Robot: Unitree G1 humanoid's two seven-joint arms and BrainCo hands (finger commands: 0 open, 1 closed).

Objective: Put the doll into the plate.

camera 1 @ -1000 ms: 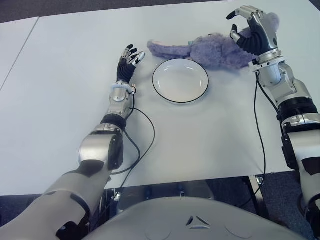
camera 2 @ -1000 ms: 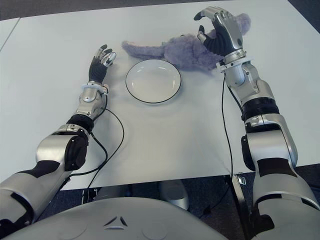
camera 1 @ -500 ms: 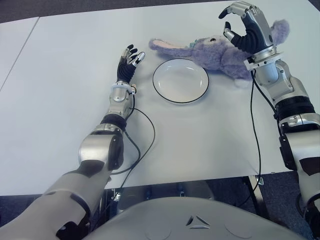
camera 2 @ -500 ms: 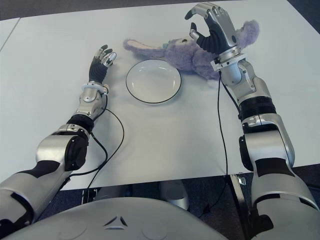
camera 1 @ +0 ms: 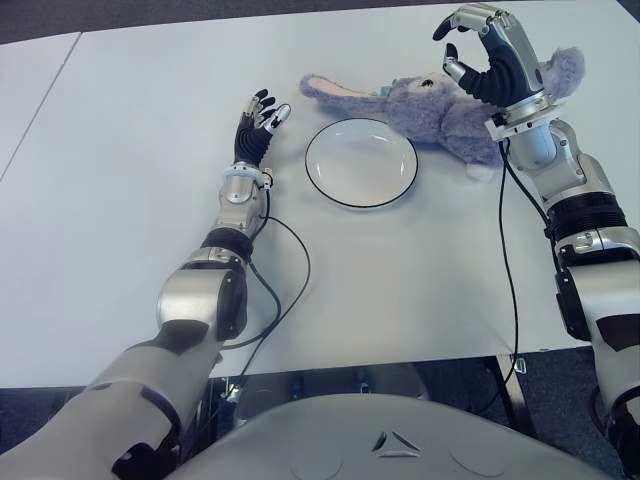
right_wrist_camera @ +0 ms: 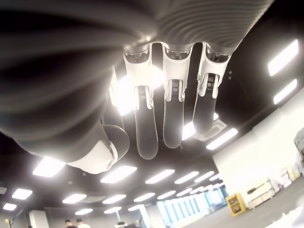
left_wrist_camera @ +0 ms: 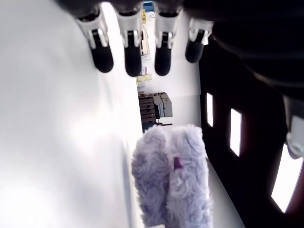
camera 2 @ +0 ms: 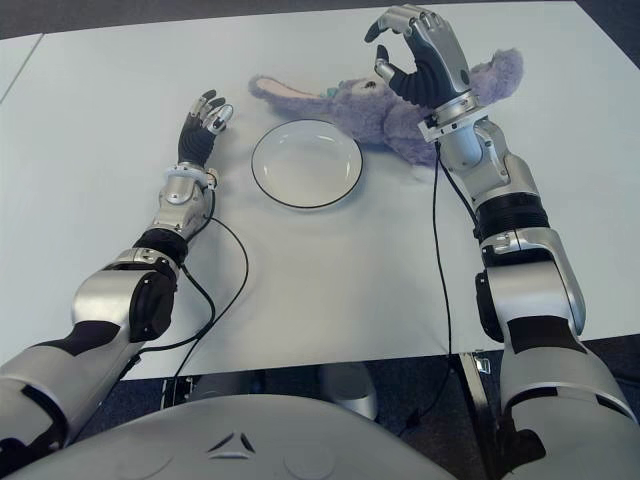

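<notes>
Fuzzy lavender plush, the doll (camera 1: 450, 105) lies on our white counter (camera 1: 130, 230) just beyond the round, dark-rimmed white plate (camera 1: 361, 161), not inside it. Our right hand (camera 1: 493, 62) shows above the doll, fingers loosely curled, holding nothing. Our left hand (camera 1: 257, 122) shows left of the plate, fingers straight. Bare counter lies nearer us.
</notes>
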